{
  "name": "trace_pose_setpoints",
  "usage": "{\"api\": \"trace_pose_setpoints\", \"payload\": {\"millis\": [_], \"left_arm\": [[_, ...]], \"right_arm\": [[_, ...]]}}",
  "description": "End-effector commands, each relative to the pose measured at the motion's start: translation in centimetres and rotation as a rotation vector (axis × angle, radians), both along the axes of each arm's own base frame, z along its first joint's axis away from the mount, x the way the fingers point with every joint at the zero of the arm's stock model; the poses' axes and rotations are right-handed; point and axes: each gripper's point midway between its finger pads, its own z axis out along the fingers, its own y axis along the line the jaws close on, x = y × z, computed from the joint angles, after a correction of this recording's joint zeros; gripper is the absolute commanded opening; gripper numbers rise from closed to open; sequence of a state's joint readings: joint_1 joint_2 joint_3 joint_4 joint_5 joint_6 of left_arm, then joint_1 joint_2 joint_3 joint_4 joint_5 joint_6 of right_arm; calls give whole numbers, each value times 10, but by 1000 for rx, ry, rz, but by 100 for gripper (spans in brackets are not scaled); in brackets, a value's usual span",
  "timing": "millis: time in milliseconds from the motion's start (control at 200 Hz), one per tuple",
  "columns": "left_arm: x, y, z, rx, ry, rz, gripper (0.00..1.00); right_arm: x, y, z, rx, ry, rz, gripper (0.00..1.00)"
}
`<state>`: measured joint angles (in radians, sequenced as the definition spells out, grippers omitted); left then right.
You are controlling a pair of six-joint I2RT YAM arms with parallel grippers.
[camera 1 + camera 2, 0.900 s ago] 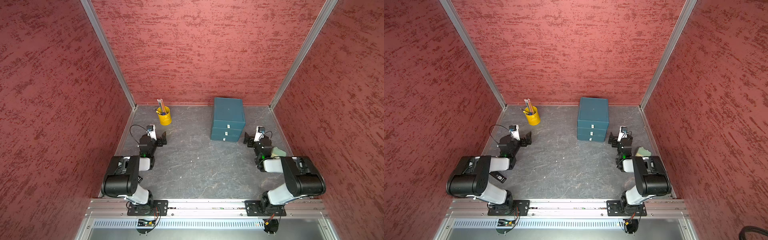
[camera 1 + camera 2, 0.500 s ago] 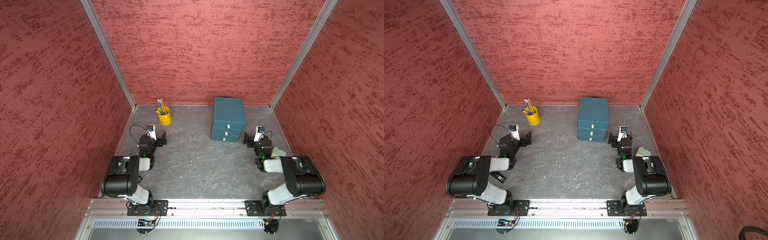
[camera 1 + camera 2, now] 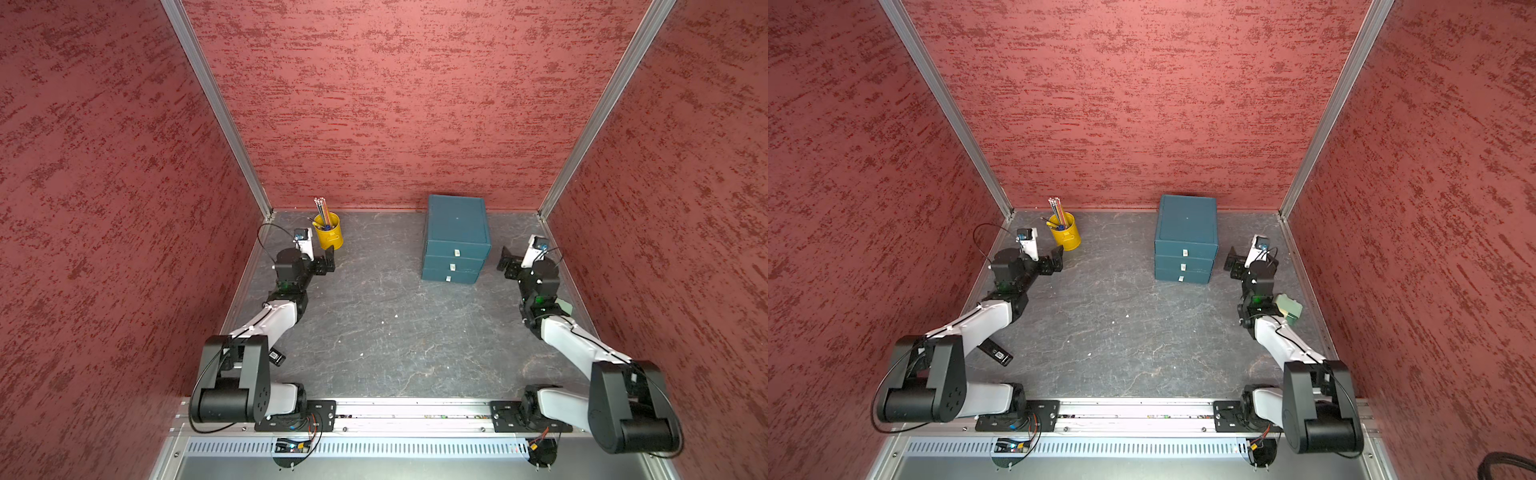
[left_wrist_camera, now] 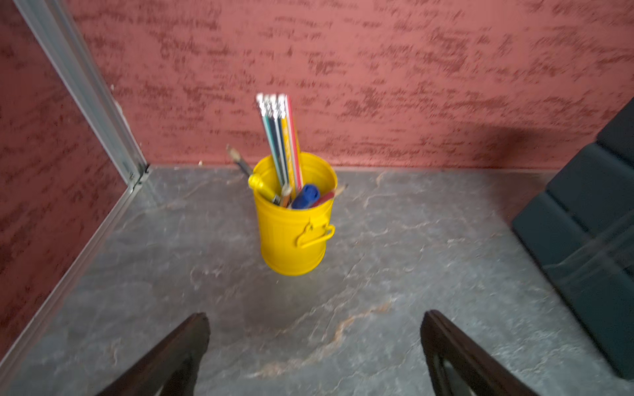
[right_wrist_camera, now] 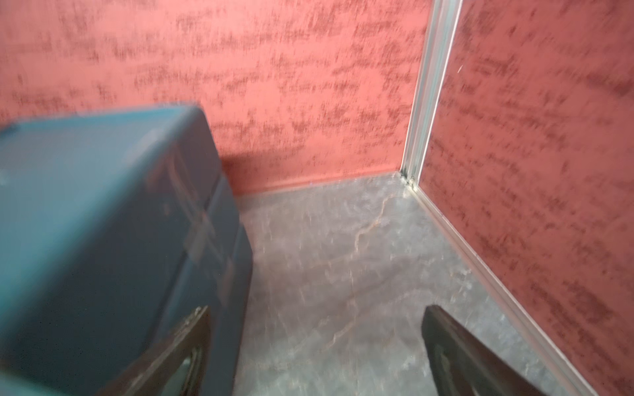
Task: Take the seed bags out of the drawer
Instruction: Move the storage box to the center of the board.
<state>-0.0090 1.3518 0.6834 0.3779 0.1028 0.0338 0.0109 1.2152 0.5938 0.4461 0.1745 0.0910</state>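
Can't see the seed bags inside the shut dark-teal three-drawer chest (image 3: 456,232), probably light, floppy, pinch an edge; left hand (image 3: 327,261), right hand (image 3: 504,263) both spread.

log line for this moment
drawers: shut | seed bags: unseen | left end effector: open, by yellow cup | right end effector: open, by drawers

Robot lab test booth, red textured panels (image 3: 395,104), aluminium corner posts (image 3: 216,108), slate-look floor (image 3: 374,332)

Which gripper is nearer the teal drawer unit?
Right. The right gripper sits just beside the teal drawer unit, apart from it; the left gripper is far across, next to the yellow pencil cup.
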Motion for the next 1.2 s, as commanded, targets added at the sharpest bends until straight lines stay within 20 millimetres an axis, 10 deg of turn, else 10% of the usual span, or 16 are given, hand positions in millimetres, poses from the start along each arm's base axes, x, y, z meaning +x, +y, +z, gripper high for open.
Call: {"api": "trace_pose_setpoints", "payload": {"millis": [0, 331, 681, 1192], "left_arm": [[-12, -17, -9, -6, 163, -47, 100], [-31, -83, 33, -133, 251, -247, 100], [-45, -125, 28, -313, 355, -376, 100], [-49, -133, 18, -328, 392, -409, 100]], "right_arm": [[0, -6, 7, 50, 140, -40, 99], [57, 39, 56, 254, 282, 199, 99], [124, 85, 38, 460, 490, 411, 99], [120, 136, 5, 493, 631, 597, 99]]}}
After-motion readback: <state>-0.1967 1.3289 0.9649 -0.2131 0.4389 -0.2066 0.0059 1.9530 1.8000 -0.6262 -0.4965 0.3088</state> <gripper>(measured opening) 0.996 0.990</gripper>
